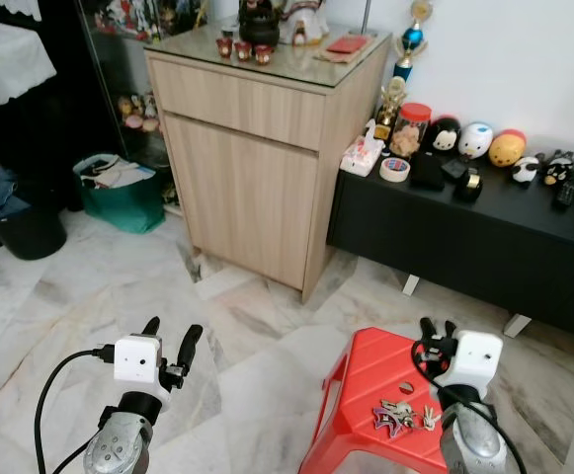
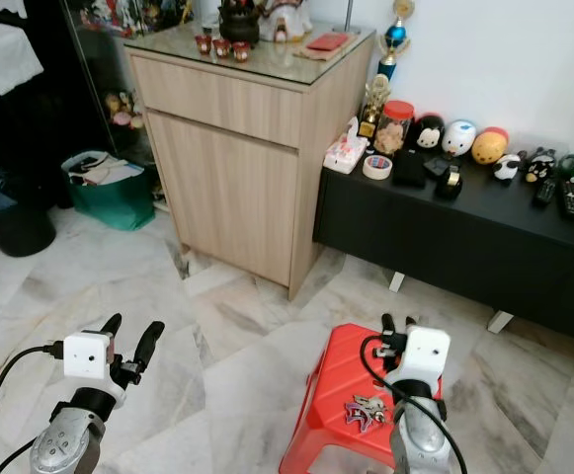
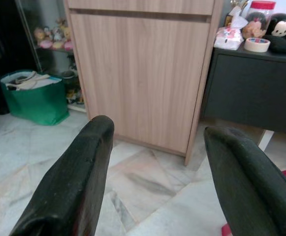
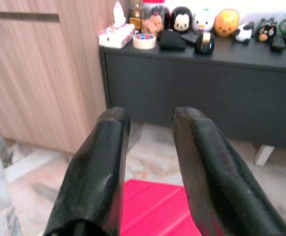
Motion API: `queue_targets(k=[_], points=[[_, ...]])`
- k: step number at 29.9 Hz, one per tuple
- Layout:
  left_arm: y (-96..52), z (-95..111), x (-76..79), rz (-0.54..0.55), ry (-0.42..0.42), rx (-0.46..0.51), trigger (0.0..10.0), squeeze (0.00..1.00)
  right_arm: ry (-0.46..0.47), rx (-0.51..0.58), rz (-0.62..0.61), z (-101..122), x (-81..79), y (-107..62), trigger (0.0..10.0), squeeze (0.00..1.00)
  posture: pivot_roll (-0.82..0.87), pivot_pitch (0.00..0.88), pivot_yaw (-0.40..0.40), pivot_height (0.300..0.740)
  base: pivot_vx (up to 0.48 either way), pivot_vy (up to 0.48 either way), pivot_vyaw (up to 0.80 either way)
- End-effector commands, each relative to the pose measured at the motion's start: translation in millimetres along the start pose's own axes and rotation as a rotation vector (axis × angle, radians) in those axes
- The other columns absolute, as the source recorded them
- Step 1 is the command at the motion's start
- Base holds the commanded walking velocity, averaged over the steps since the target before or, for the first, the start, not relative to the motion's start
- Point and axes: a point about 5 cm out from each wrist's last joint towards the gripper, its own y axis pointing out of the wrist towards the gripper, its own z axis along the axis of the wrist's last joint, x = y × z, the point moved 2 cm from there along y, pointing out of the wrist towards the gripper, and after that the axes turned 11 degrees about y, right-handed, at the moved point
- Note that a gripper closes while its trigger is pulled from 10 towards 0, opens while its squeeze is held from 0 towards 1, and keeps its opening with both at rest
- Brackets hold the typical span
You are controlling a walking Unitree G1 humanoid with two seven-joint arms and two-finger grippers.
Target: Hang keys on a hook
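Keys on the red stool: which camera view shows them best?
The left eye view: the keys lie in full sight on the red stool, just left of the right gripper's arm. The right eye view shows them too, partly crowded by that arm. The right wrist view catches a corner of the stool.

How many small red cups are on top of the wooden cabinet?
3, in a row near the front left of the wooden cabinet top: left cup, middle cup, right cup. Others may be hidden behind the dark teapot.
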Motion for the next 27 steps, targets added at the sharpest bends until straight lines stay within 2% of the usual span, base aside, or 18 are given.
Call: queue_targets(k=[1, 5, 16, 27], points=[[4.8, 0.5, -0.9, 0.005, -0.004, -0.007, 10.0, 0.0, -0.004, -0.039, -0.012, -8.6, 1.5, -4.1, 10.0, 0.0, 0.07, 0.0, -0.049, 0.74, 0.0, 0.0, 0.0], [13.5, 6.6, -4.2, 0.025, -0.012, -0.003, 10.0, 0.0, 0.013, -0.051, -0.027, -10.1, -0.8, -4.2, 10.0, 0.0, 0.08, 0.0, -0.044, 0.74, 0.0, 0.0, 0.0], [16.1, 9.5, -3.2, 0.018, -0.008, -0.004, 10.0, 0.0, 0.028, -0.076, -0.054, -9.8, -2.2, 0.4, 10.0, 0.0, 0.08, 0.0, -0.039, 0.74, 0.0, 0.0, 0.0], [18.3, 11.1, -3.9, 0.021, -0.008, -0.006, 10.0, 0.0, 0.026, -0.102, -0.057, -12.1, -3.9, 1.6, 10.0, 0.0, 0.08, 0.0, -0.037, 0.68, 0.0, 0.0, 0.0]])
